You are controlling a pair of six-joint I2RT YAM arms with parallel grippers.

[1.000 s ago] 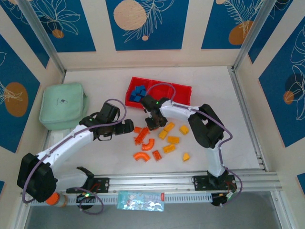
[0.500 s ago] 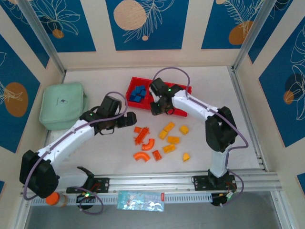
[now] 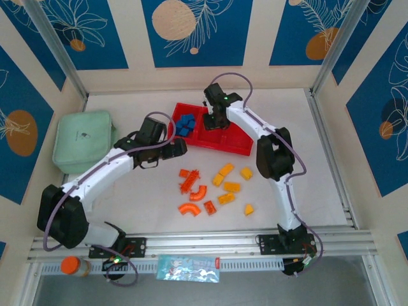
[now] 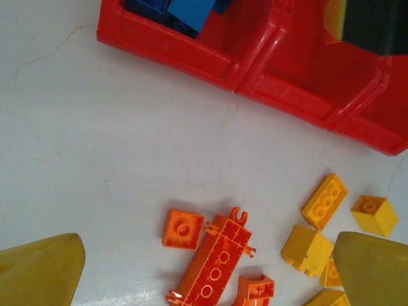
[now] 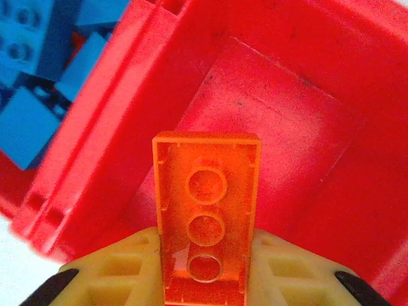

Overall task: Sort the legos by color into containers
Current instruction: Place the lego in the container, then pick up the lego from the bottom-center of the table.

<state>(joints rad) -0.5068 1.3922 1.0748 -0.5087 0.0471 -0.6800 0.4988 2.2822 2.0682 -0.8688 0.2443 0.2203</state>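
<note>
The right gripper [image 3: 214, 121] is clenched on an orange brick [image 5: 206, 217]. Its two yellow fingers [image 5: 121, 271] pinch the brick's lower end from either side, so the hollow underside with its three round tubes faces the wrist camera. The brick stands over the middle compartment [image 5: 287, 146] of the red tray [image 3: 239, 144], with the compartment's red floor showing behind it; whether the brick touches that floor cannot be told. Just across the dividing wall, the left compartment [image 4: 166, 51] holds a heap of blue bricks [image 3: 185, 122].

The tray lies toward the far edge of the tabletop [image 3: 312, 191], about midway between the left and right edges. It sits a little askew, with its right end nearer than its left.

The left gripper [image 3: 173, 150] is released, its fingers spread wide with nothing between them. It hovers over bare tabletop just on the near side of the tray's left compartment. In the left wrist view its yellow fingertips [image 4: 44, 271] sit at the two lower corners, with the loose bricks lying below and between them.

Those loose bricks are clustered around the middle of the tabletop, near the tray's near wall but apart from it. The orange bricks [image 3: 190, 183] lie on the left of the cluster, two curved arches [image 3: 189, 208] among them, and the yellow bricks [image 3: 231, 187] lie just to their right.

A mint-green pouch [image 3: 85, 140] rests by the left edge, well apart from the bricks
</note>
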